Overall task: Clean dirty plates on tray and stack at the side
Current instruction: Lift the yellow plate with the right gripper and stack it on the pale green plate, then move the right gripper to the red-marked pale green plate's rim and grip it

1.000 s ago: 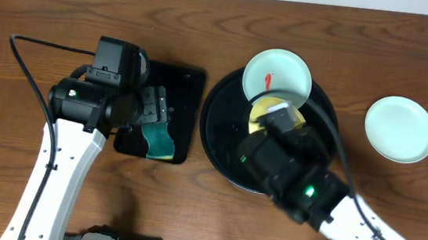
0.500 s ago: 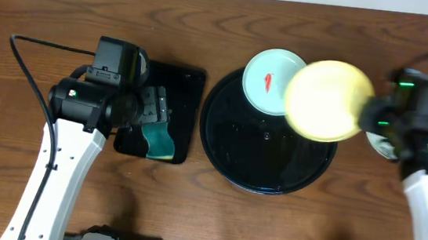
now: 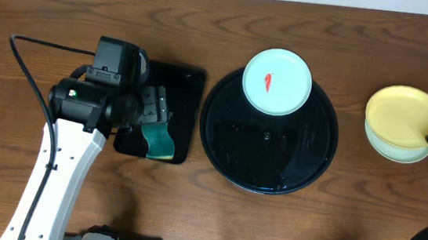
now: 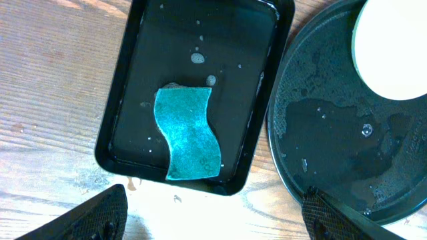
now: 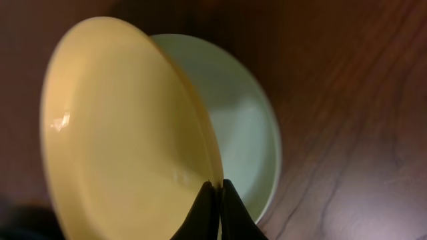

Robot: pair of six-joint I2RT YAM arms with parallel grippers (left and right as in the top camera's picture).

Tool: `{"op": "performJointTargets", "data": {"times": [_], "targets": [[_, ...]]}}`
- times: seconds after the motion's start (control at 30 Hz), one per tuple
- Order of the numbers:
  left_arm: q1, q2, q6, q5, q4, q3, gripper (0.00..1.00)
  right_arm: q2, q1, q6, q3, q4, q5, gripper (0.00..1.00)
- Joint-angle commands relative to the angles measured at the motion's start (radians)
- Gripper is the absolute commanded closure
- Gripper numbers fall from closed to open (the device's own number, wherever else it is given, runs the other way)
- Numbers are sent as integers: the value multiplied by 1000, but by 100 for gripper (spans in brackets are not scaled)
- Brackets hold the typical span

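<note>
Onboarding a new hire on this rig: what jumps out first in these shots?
The pale yellow plate at far right, pinched at its rim by the shut right gripper and tilted over a pale blue-green plate. Next, the red smear on the other blue-green plate at the far rim of the round black tray. Then the teal sponge lying in the wet rectangular tray on the left.

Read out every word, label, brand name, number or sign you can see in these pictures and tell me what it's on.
None: no readable text in any view.
The blue-green plate on the round black tray bears only a red smear, not a character.
The yellow plate, rectangular tray, sponge and left arm show no label, brand or number.
</note>
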Motion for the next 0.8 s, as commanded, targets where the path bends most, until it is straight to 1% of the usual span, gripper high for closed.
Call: {"op": "performJointTargets", "data": {"times": [0.0,0.03,0.07,0.1,0.13,0.2,0.3,0.37,0.5,0.57,0.63,0.67,0.73,0.77], "targets": [[2,-2,-8,2,-2,5,16,43,-5,29,13,29,-18,97],[2,-2,-8,2,-2,6,16,43,0,16,13,35,-13,89],[2,-2,-8,2,-2,6,16,40,5,12,13,44,-10,59],[2,-2,-8,2,-2,5,16,34,9,5,14,58,-11,45],[2,-2,-8,2,-2,6,16,23,17,-16,16,72,-28,42],[2,-2,-8,2,-2,6,16,-10,43,-68,25,92,-84,44],[2,-2,-8,2,-2,5,16,-89,135,-124,37,95,-162,49],[2,-2,-8,1,-2,6,16,-123,208,-159,37,92,-185,49],[2,-2,-8,2,-2,6,16,-138,411,-269,36,61,-183,46],[2,-2,-8,2,-2,6,16,-119,517,-308,30,64,-147,44],[2,-2,-8,2,-2,6,16,-80,621,-321,29,79,-36,44],[2,-2,-8,2,-2,6,16,-50,674,-328,29,98,49,43],[2,-2,-8,2,-2,5,16,15,751,-340,29,151,169,42],[2,-2,-8,2,-2,6,16,44,774,-348,29,177,195,43]]}}
